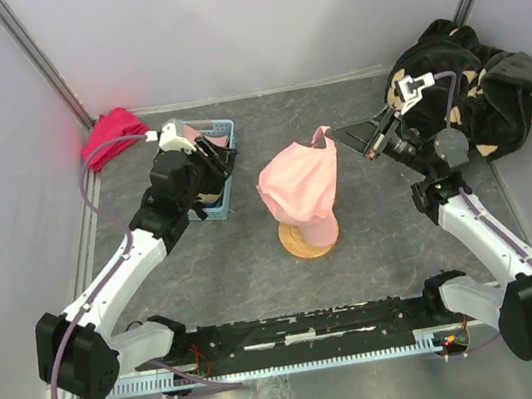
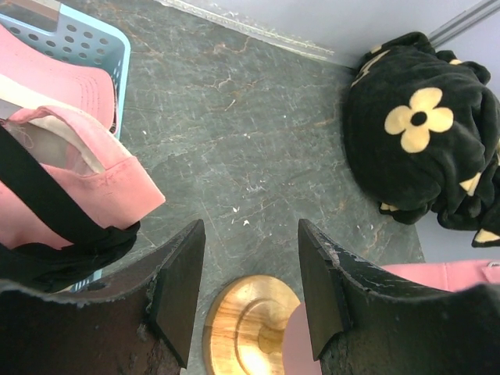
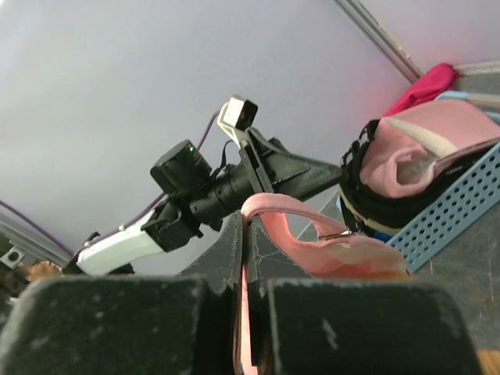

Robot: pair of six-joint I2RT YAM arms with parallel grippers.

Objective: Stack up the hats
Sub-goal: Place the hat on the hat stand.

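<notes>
A pink hat [image 1: 300,184] sits over a pink head form on a round wooden stand [image 1: 309,239] in the middle of the table. Its back strap [image 3: 312,215] loops up, and my right gripper [image 1: 342,133] [image 3: 248,228] is shut on that strap. More hats lie piled in a light blue basket [image 1: 228,187]: pink ones [image 2: 62,168] [image 3: 430,148] with a black one [image 2: 70,251] under them. My left gripper [image 1: 217,159] [image 2: 250,234] hovers open and empty beside the basket, with the stand's wooden base [image 2: 250,324] showing between its fingers.
A big black plush fabric with beige flowers [image 1: 472,91] [image 2: 422,133] fills the far right corner. A small red-pink cloth bundle [image 1: 112,135] [image 3: 426,84] lies at the far left, behind the basket. Grey walls close in on three sides.
</notes>
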